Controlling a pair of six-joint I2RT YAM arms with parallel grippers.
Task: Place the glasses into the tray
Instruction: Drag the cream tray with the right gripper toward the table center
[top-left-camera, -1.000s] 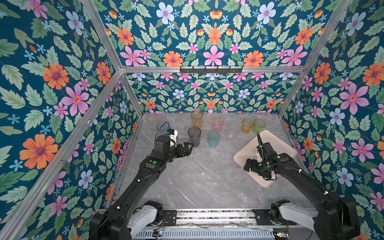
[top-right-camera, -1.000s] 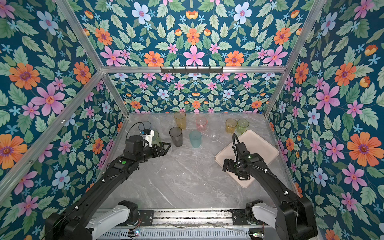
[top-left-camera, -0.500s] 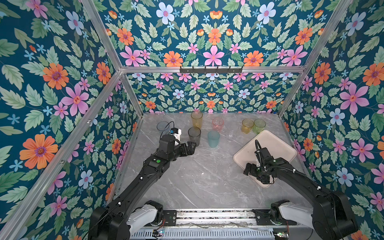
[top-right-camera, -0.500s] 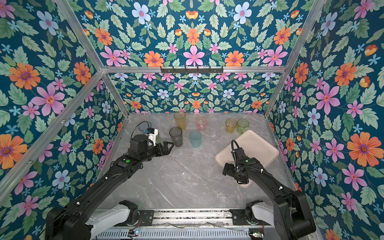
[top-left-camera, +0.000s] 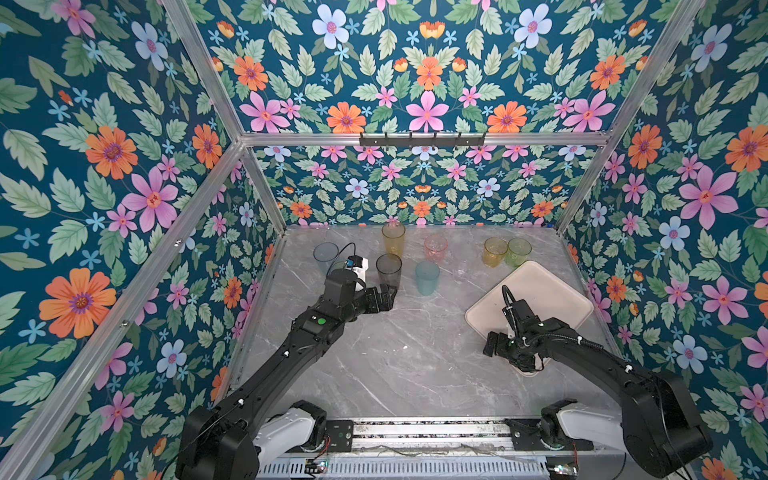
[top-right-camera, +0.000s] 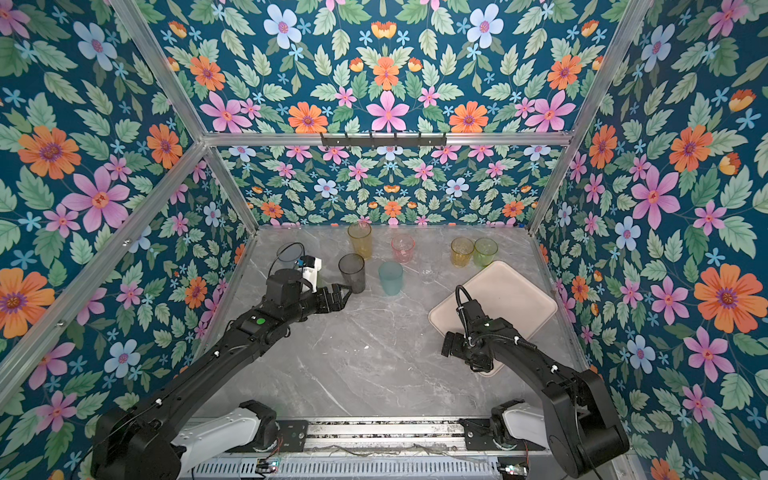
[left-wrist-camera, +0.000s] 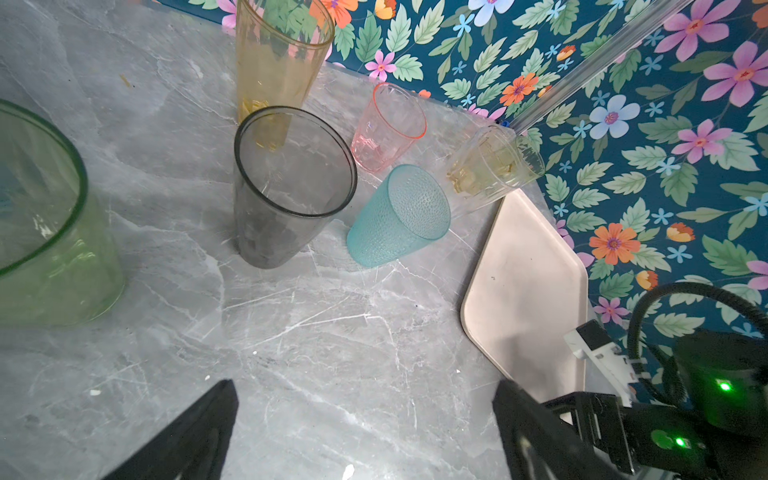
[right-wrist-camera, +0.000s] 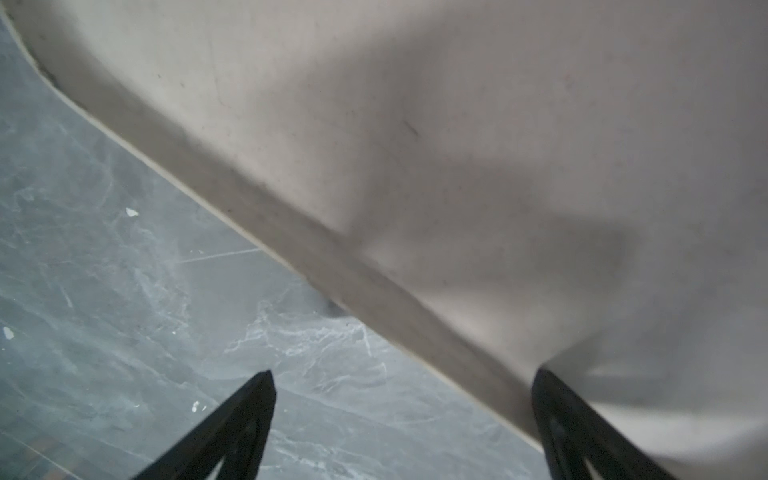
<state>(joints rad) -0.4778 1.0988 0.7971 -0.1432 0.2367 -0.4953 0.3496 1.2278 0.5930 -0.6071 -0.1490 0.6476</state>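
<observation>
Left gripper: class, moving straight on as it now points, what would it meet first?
Probably the teal tumbler; the open left gripper looks aimed just past the smoky tumbler, though depth is unclear.

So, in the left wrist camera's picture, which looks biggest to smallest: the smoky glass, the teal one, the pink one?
1. smoky glass
2. teal glass
3. pink glass
The pink one stands farthest from that camera, so its true size against the teal is unsure.
</observation>
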